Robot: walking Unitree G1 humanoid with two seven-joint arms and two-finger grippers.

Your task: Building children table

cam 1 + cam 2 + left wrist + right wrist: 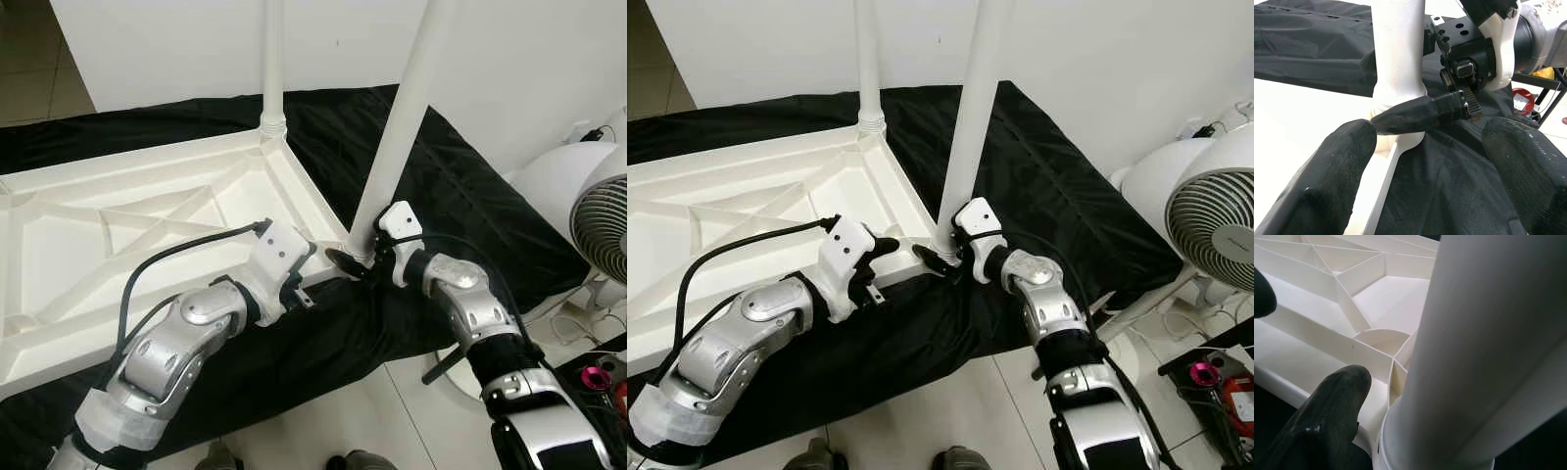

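Stretching both arms out low over the cloth (441,186), meeting at the near corner of the tabletop (59,294), lying upside down with ribs up. Clamping the right tool (355,262) around the leg (402,127) at the collar, right at the corner socket. Holding the left tool (1430,137) spread open just beside that same collar, touching nothing.

Judging the leg as light, stiff, smooth plastic, likely slipping under a high grip; favouring a low hold at the collar, pressing straight down. Expecting the tabletop to slide on the cloth, so bracing its rim probably helping.

Noting a second leg (273,59) already standing at the far corner, a fan (602,225) well apart on the right, and a cable (167,259) looping over the left arm near the rim, possibly snagging
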